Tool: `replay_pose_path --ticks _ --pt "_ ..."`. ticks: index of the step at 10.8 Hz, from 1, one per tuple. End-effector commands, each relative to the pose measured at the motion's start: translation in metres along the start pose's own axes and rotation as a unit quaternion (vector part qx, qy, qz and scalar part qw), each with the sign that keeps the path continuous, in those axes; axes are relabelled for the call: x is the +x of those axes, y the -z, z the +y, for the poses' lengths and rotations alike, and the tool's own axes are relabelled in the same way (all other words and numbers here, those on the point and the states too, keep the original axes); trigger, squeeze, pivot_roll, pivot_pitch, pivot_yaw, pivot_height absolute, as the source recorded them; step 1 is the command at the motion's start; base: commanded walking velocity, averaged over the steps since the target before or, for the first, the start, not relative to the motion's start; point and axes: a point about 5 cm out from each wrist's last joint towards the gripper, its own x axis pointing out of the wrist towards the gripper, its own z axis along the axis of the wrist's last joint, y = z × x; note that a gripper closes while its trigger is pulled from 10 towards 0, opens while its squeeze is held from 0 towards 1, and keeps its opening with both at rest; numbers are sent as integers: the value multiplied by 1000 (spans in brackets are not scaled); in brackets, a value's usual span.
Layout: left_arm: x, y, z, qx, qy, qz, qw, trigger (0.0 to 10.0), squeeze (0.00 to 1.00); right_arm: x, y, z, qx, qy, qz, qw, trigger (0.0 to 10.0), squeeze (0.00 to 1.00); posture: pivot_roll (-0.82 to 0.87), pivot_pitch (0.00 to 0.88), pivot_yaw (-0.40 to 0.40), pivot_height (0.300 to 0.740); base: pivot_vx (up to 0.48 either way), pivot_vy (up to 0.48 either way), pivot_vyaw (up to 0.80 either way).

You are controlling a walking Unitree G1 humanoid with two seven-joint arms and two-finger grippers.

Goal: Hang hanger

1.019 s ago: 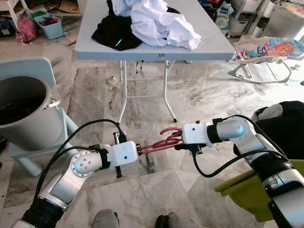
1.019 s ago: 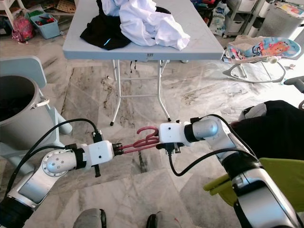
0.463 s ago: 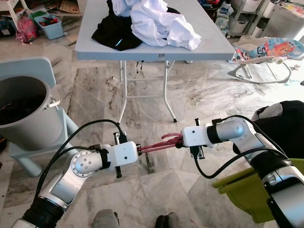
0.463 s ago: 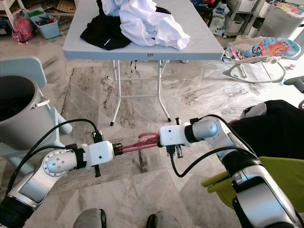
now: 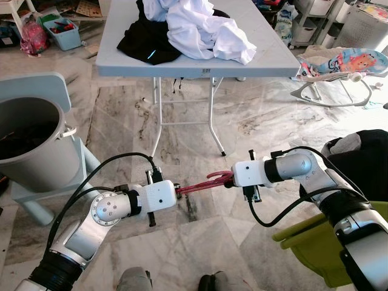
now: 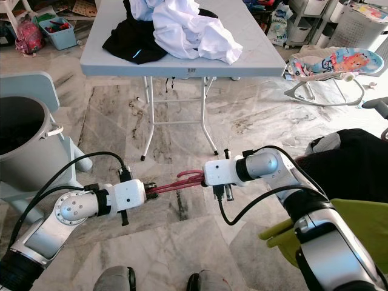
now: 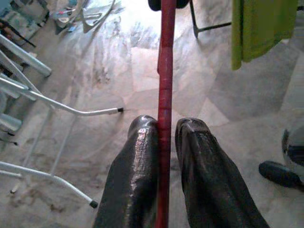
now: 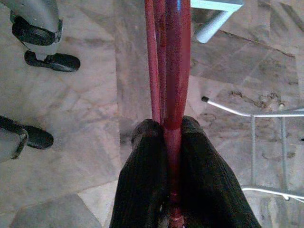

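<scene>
Since a second ago the red hanger (image 5: 203, 182) has rolled from an upright hook curl into a flatter, lower line between the two arms, and the right end effector (image 5: 229, 180) has settled a little lower with it; over the last half second almost nothing has shifted. Nearest the robot, its own dark feet (image 5: 209, 282) show on the marble floor (image 5: 200, 242), directly beneath the end effectors. The left end effector (image 5: 177, 190) has its two black fingers (image 7: 137, 180) slightly apart around one end of the hanger, the red bar running straight out between them in the left wrist view. The right end effector faces it from the other side, fingers (image 8: 147, 175) pinching the bundle of red bars at the hook end, so the hanger spans the short gap between the two, held in the air above the floor. Just to the right of the right arm lies a yellow-green chair (image 5: 315, 242) with a black garment (image 5: 364, 157) beyond it. Left of the left arm stands a grey bin (image 5: 30, 145). Further ahead of both end effectors stands a folding table, its tabletop (image 5: 121, 54) carrying a heap of white clothes (image 5: 206, 30) beside a black garment (image 5: 148, 42). Beyond the right arm, to the far right, rests a baby bouncer (image 5: 339, 66).
</scene>
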Motion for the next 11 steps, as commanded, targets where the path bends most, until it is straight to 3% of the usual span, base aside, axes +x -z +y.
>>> replay_pose_path --ticks 1,4,7,8,9,11 --pt "0 -4 0 -3 2 -13 1000 10000 1000 -6 4 -6 5 17 16 1000 0 0 26 54 -94 740 0 0 0" --pt "-1 -5 0 -2 5 -13 1000 10000 1000 -4 7 -5 2 21 27 999 0 0 29 56 -93 740 0 0 0" --pt "-4 -14 13 -29 -45 -46 998 10000 1000 -4 17 -3 9 46 59 997 0 0 27 60 -95 740 0 0 0" --pt "-7 -18 14 -53 -85 -63 993 10000 1000 -2 20 -4 58 91 43 993 0 0 27 63 -98 740 0 0 0" --pt "-7 -21 14 -81 -116 -76 987 10000 1000 -1 23 2 77 102 37 991 0 0 31 71 -103 740 0 0 0" --pt "-15 -25 13 -122 -161 -100 974 10000 1000 -4 39 27 116 117 48 985 0 0 27 81 -110 740 0 0 0"
